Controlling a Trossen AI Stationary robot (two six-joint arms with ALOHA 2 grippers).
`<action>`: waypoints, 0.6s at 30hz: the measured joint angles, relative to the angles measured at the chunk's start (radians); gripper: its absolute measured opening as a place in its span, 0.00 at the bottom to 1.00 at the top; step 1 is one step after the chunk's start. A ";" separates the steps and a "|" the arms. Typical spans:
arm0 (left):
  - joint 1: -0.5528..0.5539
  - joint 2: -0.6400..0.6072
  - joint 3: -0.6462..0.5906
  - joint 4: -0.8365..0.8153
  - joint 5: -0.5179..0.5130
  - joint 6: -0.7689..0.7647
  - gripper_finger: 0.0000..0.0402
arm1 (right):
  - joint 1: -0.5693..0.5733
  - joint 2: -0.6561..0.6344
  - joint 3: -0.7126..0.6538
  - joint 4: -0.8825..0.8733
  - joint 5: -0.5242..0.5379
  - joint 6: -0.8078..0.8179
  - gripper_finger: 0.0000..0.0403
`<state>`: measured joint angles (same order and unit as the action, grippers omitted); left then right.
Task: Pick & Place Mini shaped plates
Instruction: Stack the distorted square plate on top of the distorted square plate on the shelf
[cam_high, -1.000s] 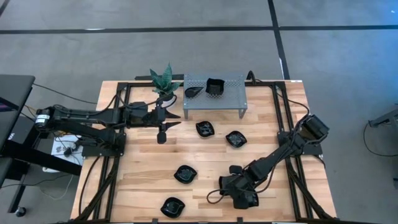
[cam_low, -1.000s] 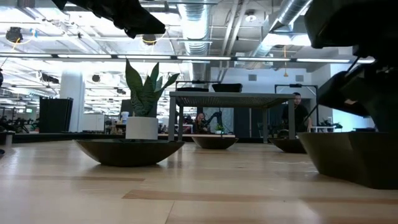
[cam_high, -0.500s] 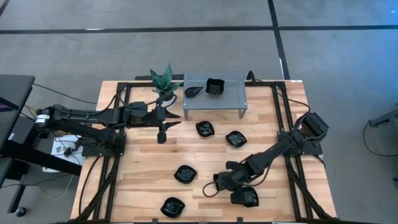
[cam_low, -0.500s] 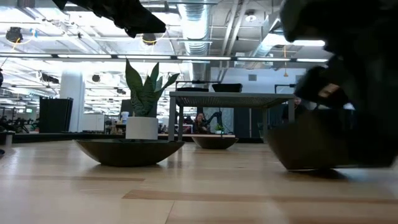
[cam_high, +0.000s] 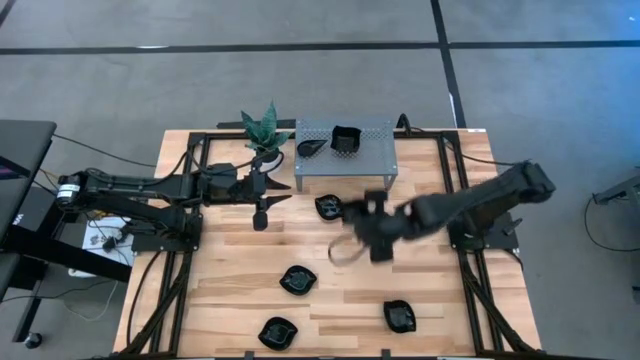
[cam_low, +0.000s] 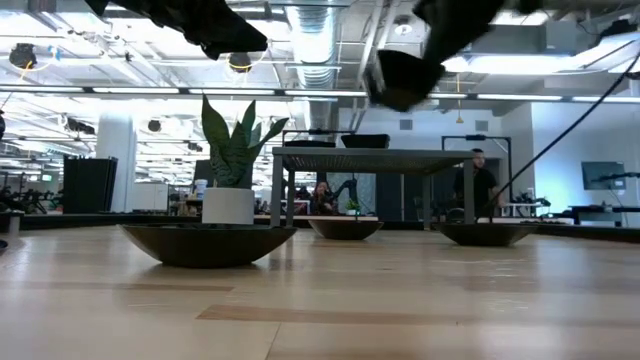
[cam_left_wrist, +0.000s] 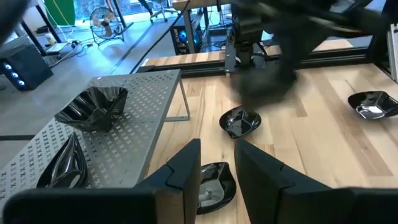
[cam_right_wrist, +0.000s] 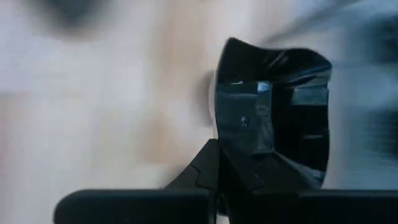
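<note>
Above the counter centre, the right gripper hung clamped on a black mini plate. The left gripper waited near the potted plant, fingers narrowly parted. Two more plates rested on the perforated metal shelf; others lay scattered on the wood.

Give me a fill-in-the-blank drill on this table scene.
The metal rack holds ___ black plates.
The ___ gripper waits beside the potted plant.
The right gripper, above the table's middle, has its fingers shut on a black ___.
Missing words: two; left; plate.
</note>
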<state>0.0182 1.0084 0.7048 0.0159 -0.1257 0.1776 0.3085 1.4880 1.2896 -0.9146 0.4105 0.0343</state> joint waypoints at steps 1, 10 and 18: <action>0.000 0.000 0.000 0.001 0.000 0.000 0.25 | -0.036 -0.025 0.000 0.008 0.062 -0.054 0.01; 0.000 0.000 0.000 0.001 0.000 0.000 0.25 | -0.466 -0.088 0.000 0.284 0.055 -0.304 0.01; 0.000 0.000 0.000 0.002 0.000 0.000 0.25 | -0.671 0.012 0.000 0.314 -0.067 -0.471 0.01</action>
<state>0.0185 1.0088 0.7048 0.0175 -0.1257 0.1780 -0.3621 1.5004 1.2892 -0.6010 0.3435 -0.4369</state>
